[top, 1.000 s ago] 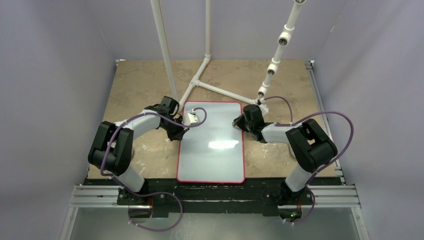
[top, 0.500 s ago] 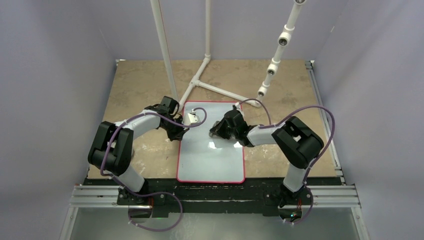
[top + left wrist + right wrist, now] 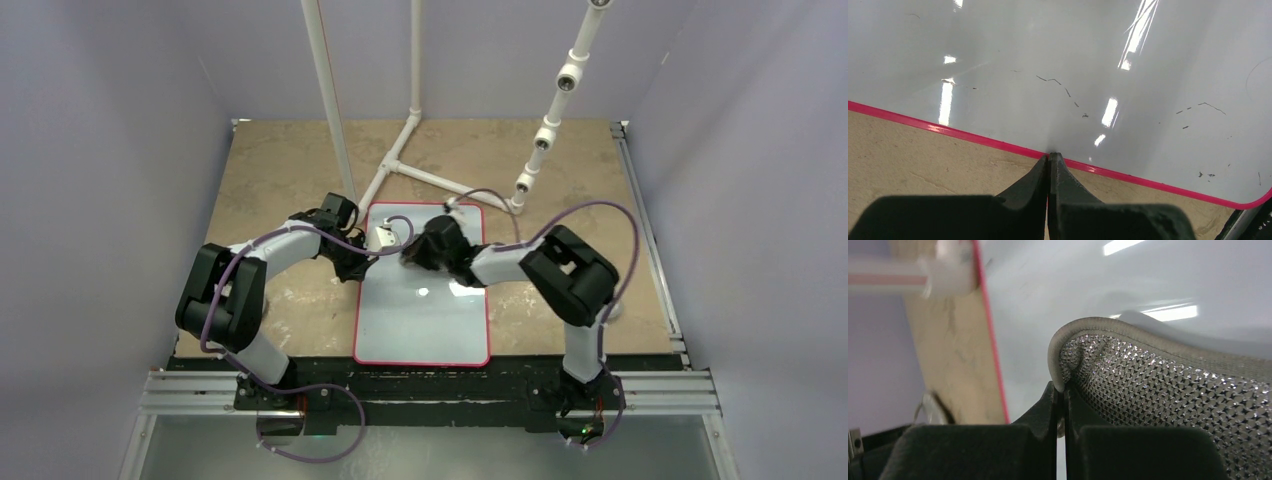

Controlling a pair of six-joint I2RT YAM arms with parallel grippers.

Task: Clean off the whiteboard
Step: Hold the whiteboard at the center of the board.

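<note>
White and glossy, red-rimmed and round-cornered, the whiteboard (image 3: 420, 310) is lying flat on the mottled tan table (image 3: 280, 170), toward its 6 o'clock edge, and is showing only faint black flecks. At the board's 10 o'clock edge the left gripper (image 3: 1049, 159) is resting its fully closed tips on the red border. Toward 12 o'clock the right gripper (image 3: 1060, 390) is pinching a silvery, grey-edged mesh pad (image 3: 1158, 385), folded against the board. Beyond, white pipes (image 3: 415, 170) are standing.
</note>
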